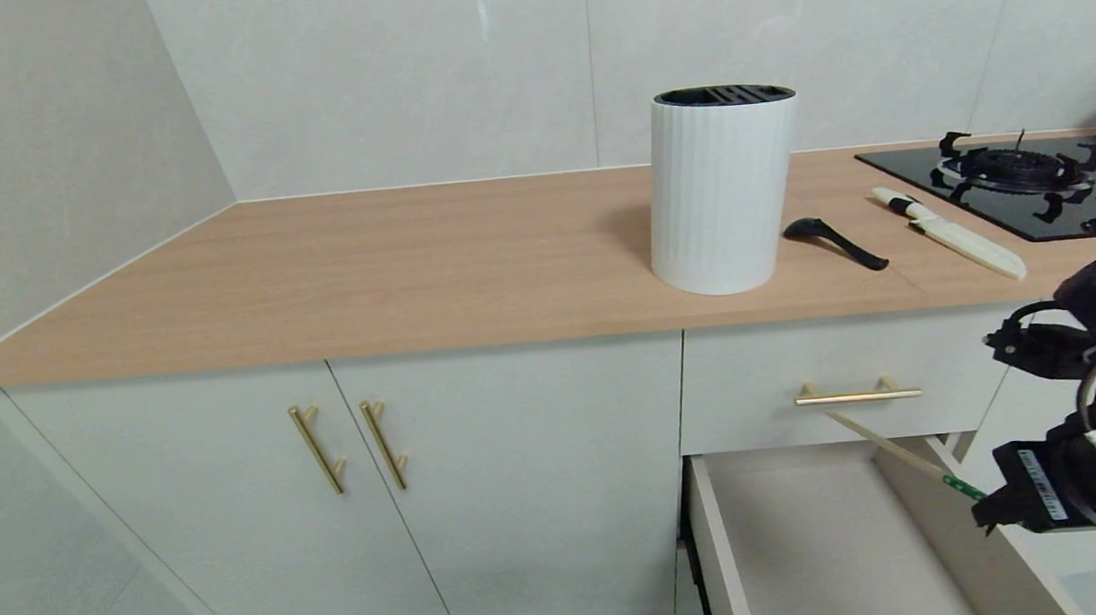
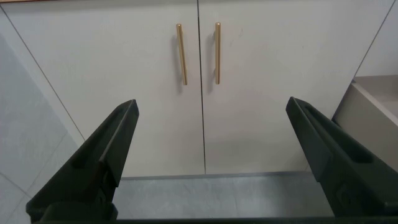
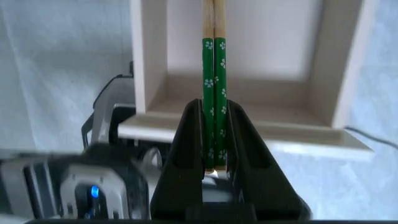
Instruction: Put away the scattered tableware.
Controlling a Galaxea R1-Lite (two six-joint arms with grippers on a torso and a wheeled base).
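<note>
My right gripper (image 1: 988,504) is shut on a pair of wooden chopsticks (image 1: 896,453) with green flowered ends, held slanted above the open lower drawer (image 1: 714,547). In the right wrist view the chopsticks (image 3: 214,68) run out between the closed fingers (image 3: 186,143) over the pale inside of the drawer (image 3: 348,68). On the wooden counter lie a black spoon (image 1: 835,240) and a white knife (image 1: 954,234), next to a white ribbed utensil holder (image 1: 723,194). My left gripper (image 2: 211,109) hangs open with nothing in it, low in front of the cabinet doors.
A black gas hob (image 1: 1021,173) fills the counter's right end. The closed upper drawer's gold handle (image 1: 858,395) sits just above the chopstick tips. Two gold door handles (image 2: 181,53) face the left gripper. The counter's left half is bare wood.
</note>
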